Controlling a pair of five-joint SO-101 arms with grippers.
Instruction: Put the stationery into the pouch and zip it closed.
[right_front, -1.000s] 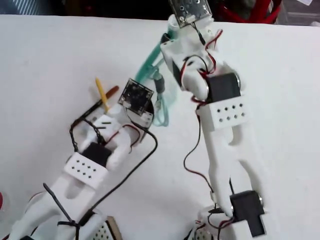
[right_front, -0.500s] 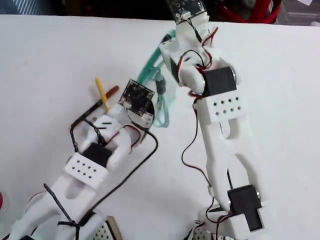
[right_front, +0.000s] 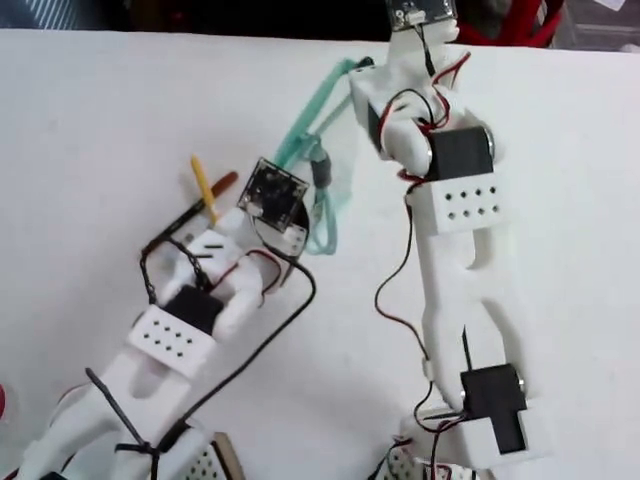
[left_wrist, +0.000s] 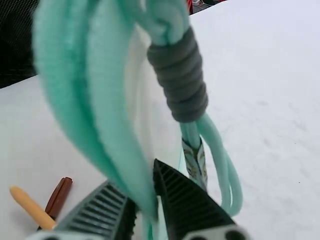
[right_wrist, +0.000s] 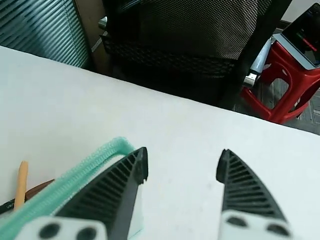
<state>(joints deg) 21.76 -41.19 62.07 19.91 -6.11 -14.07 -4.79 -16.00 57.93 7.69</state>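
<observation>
The teal-edged clear pouch (right_front: 318, 130) hangs stretched between the two arms above the table. My left gripper (left_wrist: 139, 190) is shut on the pouch's teal edge (left_wrist: 100, 110), beside a grey sleeve (left_wrist: 180, 75) on its cord loop. My right gripper (right_wrist: 184, 156) stands open at the pouch's far end, with the teal edge (right_wrist: 80, 172) just outside one finger and nothing between the fingers. A yellow pen (right_front: 203, 187) and a brown-and-black pen (right_front: 172, 226) lie on the table beside the left arm.
The white table (right_front: 90, 130) has open room at the left and far right. A black mesh chair (right_wrist: 190, 45) and a red stool (right_wrist: 295, 75) stand beyond the table's far edge. Loose wires (right_front: 395, 300) hang off the right arm.
The right arm has swung to the right, away from the pouch's far end, which now shows free. The left arm has kept still, holding the pouch.
</observation>
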